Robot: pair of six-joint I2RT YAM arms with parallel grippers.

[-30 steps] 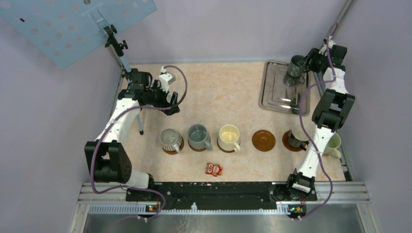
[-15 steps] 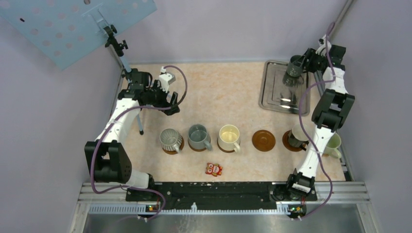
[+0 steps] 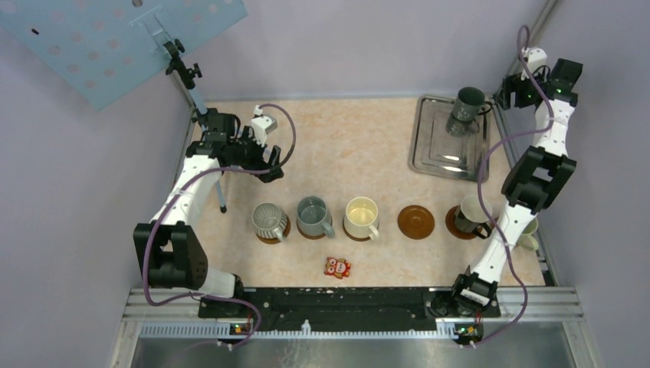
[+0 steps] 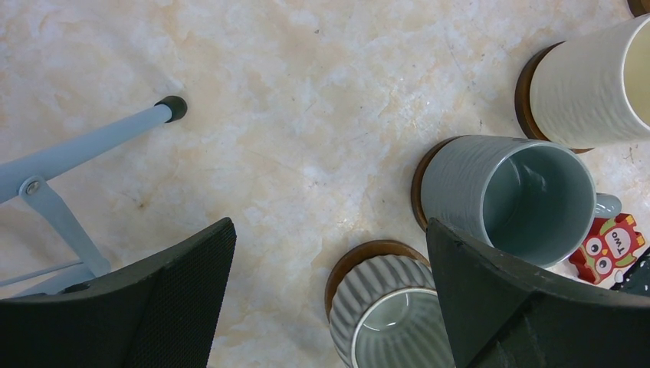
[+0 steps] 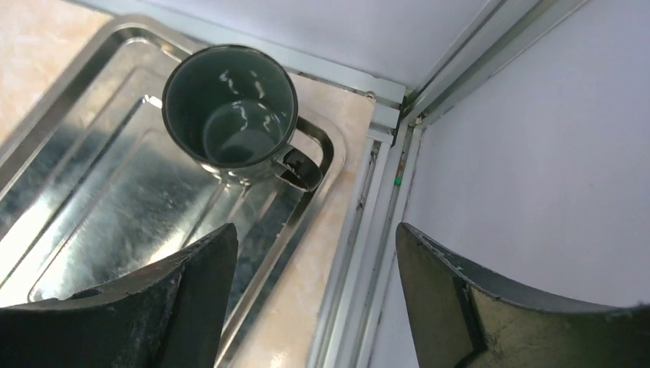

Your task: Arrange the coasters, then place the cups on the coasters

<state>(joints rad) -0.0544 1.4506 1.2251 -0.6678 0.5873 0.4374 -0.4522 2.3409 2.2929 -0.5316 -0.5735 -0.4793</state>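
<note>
Right end effector [image 5: 314,230] stands open and empty, just clear of the dark mug [image 5: 230,107] upright in the far corner of the tray [image 5: 92,222]; fetching step judged in hand, next move calling for a grasp, then carriage to the bare coaster [image 3: 416,221].

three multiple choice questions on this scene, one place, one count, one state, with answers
1. Where is the dark mug? A on the metal tray B on a coaster C in a gripper
2. How many coasters lie bare in the top view? A none B one C three
3. How is the right gripper? A open, empty B shut on a handle C shut on a coaster

1 A, it stands in the tray's corner. 2 B, only the bare coaster right of the cream mug. 3 A, its fingers stand apart, nothing between.
</note>
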